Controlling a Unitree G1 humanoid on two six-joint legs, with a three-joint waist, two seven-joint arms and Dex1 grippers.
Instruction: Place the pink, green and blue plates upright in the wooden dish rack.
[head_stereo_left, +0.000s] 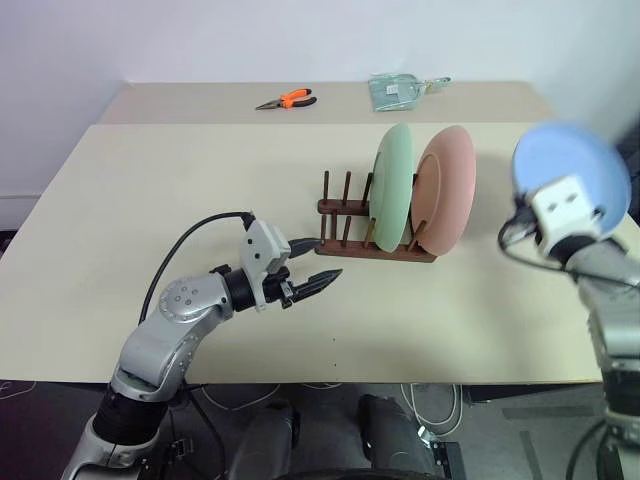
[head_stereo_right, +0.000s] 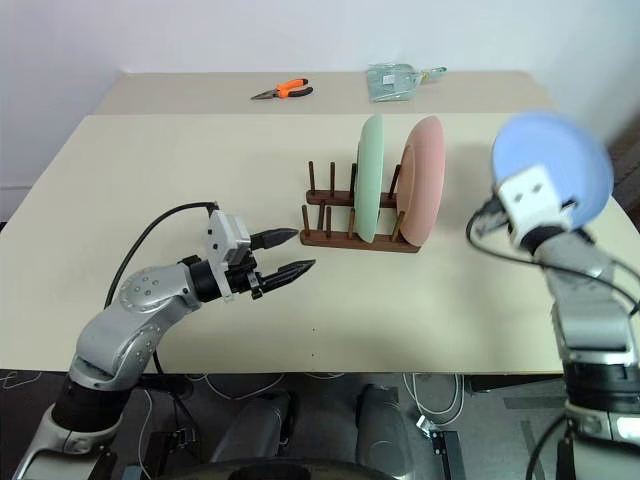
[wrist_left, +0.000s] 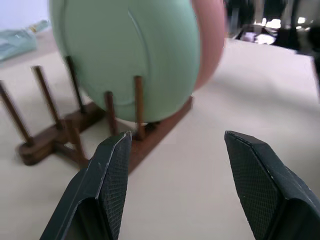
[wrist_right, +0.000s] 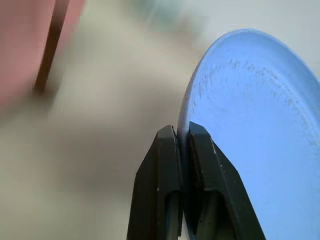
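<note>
Two plates, one green plate and one pink plate, stand upright in the one wooden rack. Right of the rack, the right gripper pinches the blue plate by its rim, raised. The left gripper sits just left of the rack, fingers wide, empty.

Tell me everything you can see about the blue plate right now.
The blue plate is round, shallow and light blue, matte like plastic, with faint scuffs on its face. It is off the table, held upright in the air to the right of the wooden dish rack, facing the camera. The right gripper is shut on its rim, one finger on each side. Nothing else touches it.
</note>
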